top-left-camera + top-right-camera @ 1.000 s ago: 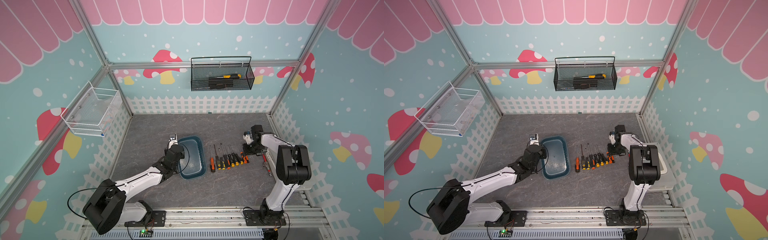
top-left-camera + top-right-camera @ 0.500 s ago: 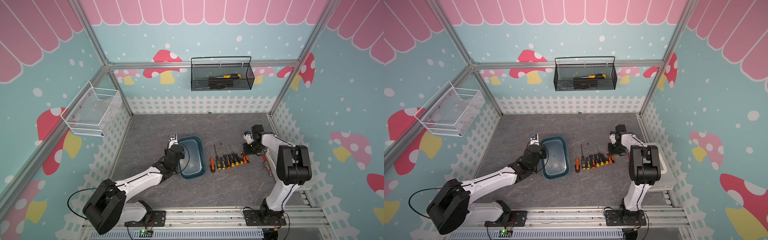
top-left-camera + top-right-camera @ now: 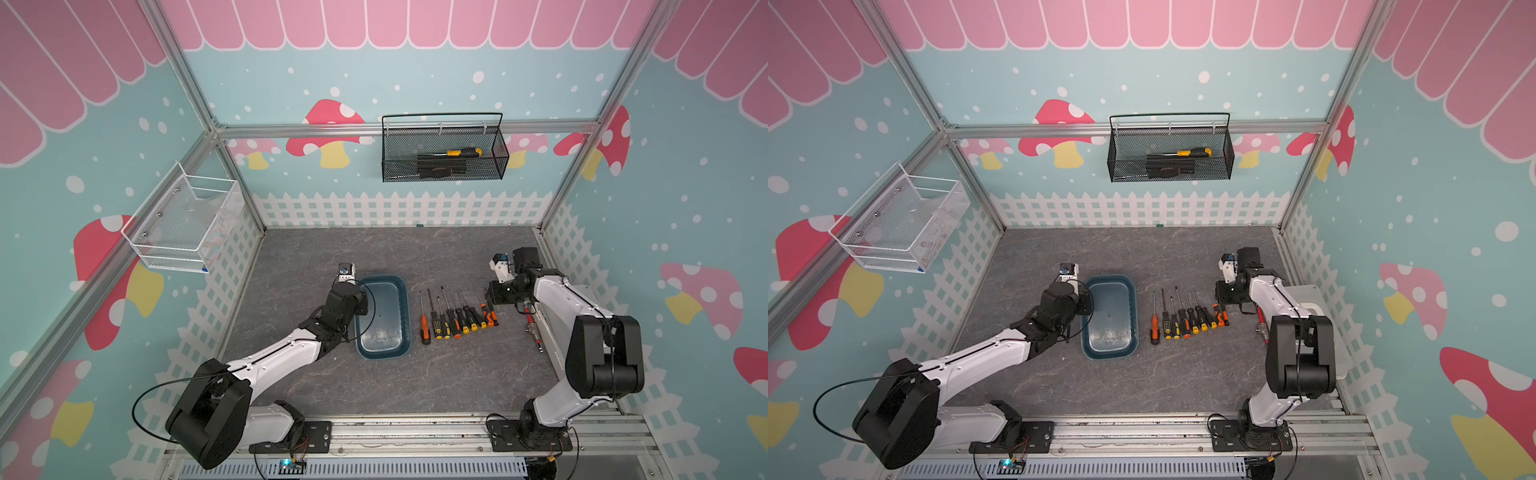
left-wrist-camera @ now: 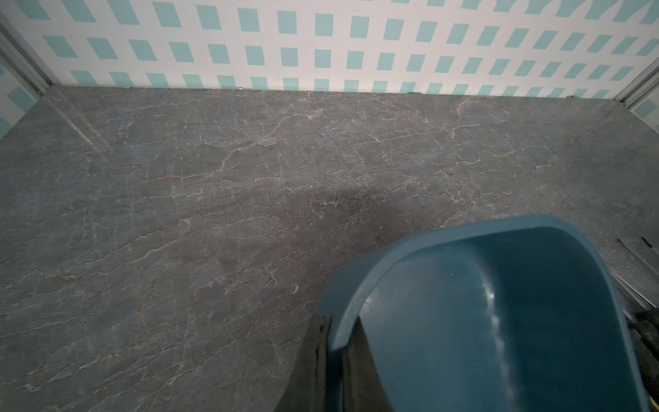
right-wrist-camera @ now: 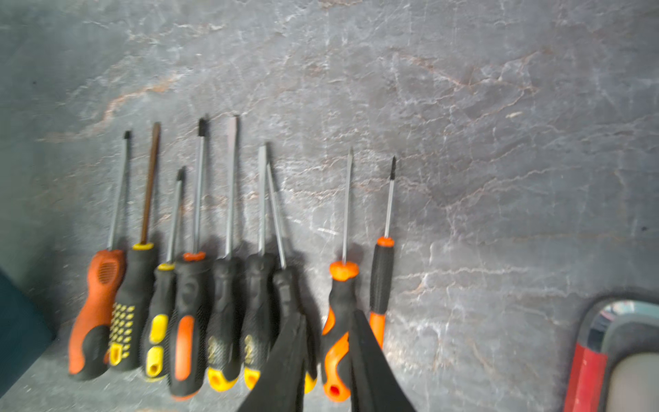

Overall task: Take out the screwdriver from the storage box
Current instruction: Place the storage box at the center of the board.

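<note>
Open tabletop (image 3: 374,253) behind the storage box (image 3: 380,332) and screwdriver row (image 3: 455,320).

The screwdrivers (image 5: 228,285) are showing blurred in the right wrist view, the right jaws covering two handle ends. The storage box (image 4: 535,267) is running off the left wrist view's edge.

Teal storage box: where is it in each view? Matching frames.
Top views: box near picture centre in both.
Left wrist: box close up, rim in left tool.
Right wrist: box a dark sliver at the frame edge.
Landmark: screwdriver row beside it.
</note>
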